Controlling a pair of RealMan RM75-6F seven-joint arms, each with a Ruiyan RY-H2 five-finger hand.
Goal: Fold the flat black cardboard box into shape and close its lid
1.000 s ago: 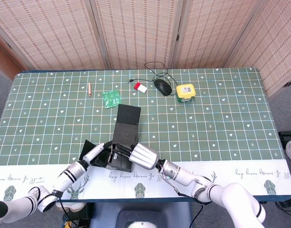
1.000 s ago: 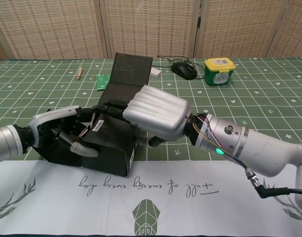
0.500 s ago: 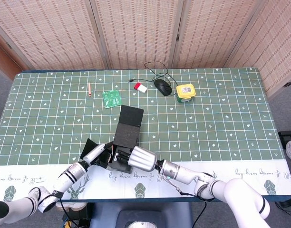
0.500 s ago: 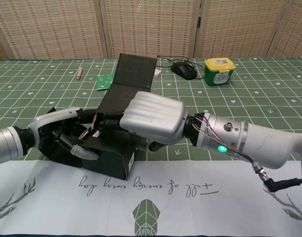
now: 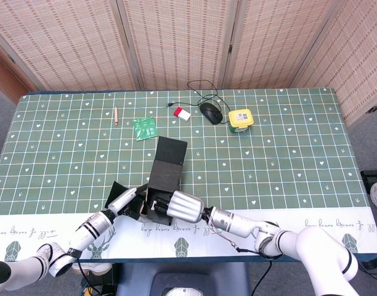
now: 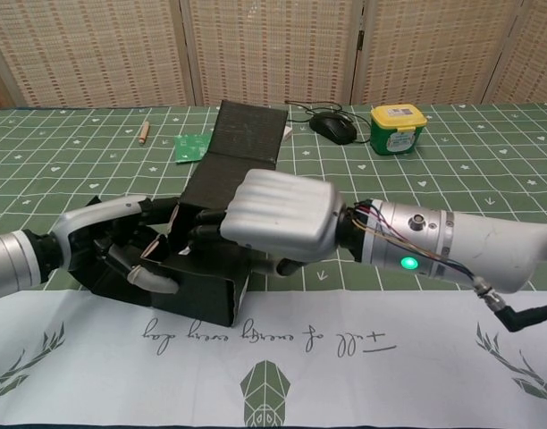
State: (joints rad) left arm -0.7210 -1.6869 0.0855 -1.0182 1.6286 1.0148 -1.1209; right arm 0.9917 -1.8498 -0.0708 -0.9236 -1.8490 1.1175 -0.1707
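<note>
While my right hand (image 6: 278, 221) presses curled fingers onto the black cardboard box (image 6: 206, 281) from the right, my left hand (image 6: 113, 246) grips its left side. The box sits half-formed at the table's (image 5: 287, 154) near edge, lid (image 6: 247, 131) raised toward the green packet (image 5: 143, 127).

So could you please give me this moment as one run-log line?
stage: shaping | left hand: holds black cardboard box | right hand: grips box top | lid: open, raised

Left robot hand (image 6: 113, 246) fingers nearly straight, low; right robot hand (image 6: 278, 222) knuckles up, fingers bent, both gripping
</note>
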